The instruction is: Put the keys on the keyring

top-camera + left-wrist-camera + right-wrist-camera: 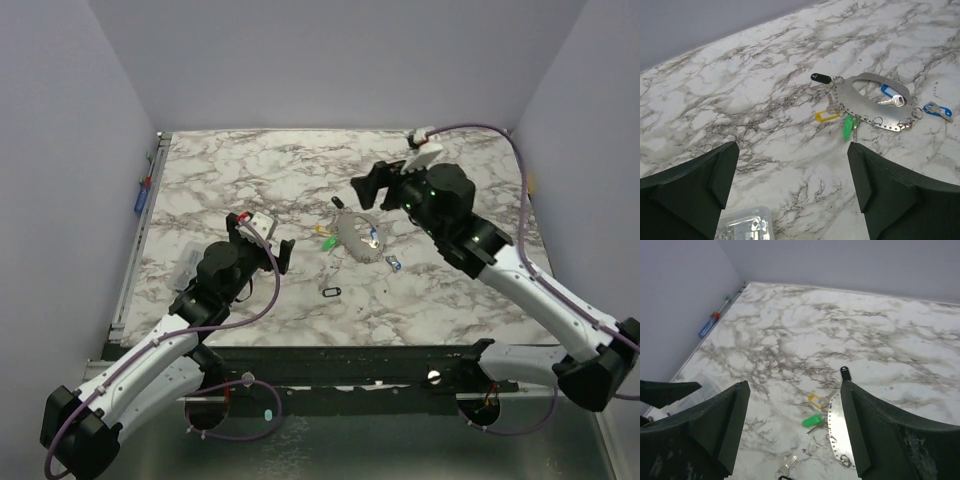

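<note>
The keyring lay flat on the marble surface, right of the open left jaws and just near of the open right jaws, untouched; colour-tagged keys clustered round it; in the right wrist view those jaws hid its right half.

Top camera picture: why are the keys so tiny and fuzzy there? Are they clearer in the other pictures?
Top external view: the keys are far off, just coloured specks by the keyring; left wrist view: sharpest, the metal keyring catches the light and the green tag shows clearly; right wrist view: keys small, keyring only partly in sight.
</note>
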`<state>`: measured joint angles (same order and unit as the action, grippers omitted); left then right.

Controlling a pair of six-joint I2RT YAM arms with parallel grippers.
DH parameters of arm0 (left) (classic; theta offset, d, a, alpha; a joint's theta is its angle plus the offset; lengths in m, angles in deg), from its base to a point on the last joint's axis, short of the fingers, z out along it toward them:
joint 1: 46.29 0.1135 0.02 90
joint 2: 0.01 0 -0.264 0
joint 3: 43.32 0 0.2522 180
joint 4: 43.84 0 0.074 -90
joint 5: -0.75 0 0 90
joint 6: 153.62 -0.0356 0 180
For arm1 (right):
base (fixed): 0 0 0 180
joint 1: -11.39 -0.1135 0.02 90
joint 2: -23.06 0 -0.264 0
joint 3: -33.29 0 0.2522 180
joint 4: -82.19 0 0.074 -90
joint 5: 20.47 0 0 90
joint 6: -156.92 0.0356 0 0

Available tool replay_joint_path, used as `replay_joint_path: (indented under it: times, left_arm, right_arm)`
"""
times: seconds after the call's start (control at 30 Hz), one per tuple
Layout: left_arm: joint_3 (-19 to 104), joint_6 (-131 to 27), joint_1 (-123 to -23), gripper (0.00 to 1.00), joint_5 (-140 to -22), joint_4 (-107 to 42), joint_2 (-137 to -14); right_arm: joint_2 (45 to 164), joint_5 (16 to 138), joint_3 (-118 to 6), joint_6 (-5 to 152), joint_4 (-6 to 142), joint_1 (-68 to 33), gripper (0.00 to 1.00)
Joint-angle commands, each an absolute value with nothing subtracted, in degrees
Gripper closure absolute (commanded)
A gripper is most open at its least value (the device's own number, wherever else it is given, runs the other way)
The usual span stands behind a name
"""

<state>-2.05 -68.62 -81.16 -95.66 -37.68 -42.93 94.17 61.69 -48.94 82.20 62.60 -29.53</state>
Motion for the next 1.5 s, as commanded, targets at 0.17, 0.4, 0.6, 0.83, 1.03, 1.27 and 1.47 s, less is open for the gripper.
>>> replay_joint_path:
  times: [0.17, 0.4, 0.6, 0.83, 1.03, 1.27, 1.47]
  left_arm:
    - [-4.02, -67.02, -80.92, 0.01, -108.55, -43.7, -43.14]
    - [-4.08, -69.91, -80.96, 0.01, -113.75, -43.28, -45.24]
    - [-4.71, -72.98, -80.87, 0.01, -114.11, -43.1, -45.15]
    - [-4.77, -74.96, -80.97, 0.01, -111.36, -41.73, -44.45]
    - [-4.68, -75.25, -80.96, 0.01, -110.82, -41.77, -44.57]
    - [-4.51, -75.61, -80.92, 0.01, -110.05, -41.99, -45.18]
    - [-4.43, -75.9, -80.92, 0.01, -110.28, -41.96, -45.41]
  right_arm:
    - [69.13, 36.06, -33.53, 84.24, 55.57, -29.52, 0.16]
    - [55.35, 30.44, -28.81, 89.21, 45.8, -29.54, 0.15]
    - [50.21, 30.72, -26.62, 90.69, 42.67, -29.53, 0.15]
    - [49.53, 32.29, -26.29, 92.28, 40.84, -29.55, 0.14]
    - [49.98, 33.53, -26.34, 92.28, 40.76, -29.52, 0.14]
    - [51.09, 35.68, -26.24, 93.51, 40.3, -29.56, 0.15]
    - [48.05, 37.55, -23.41, 90.41, 46.72, -29.56, 0.21]
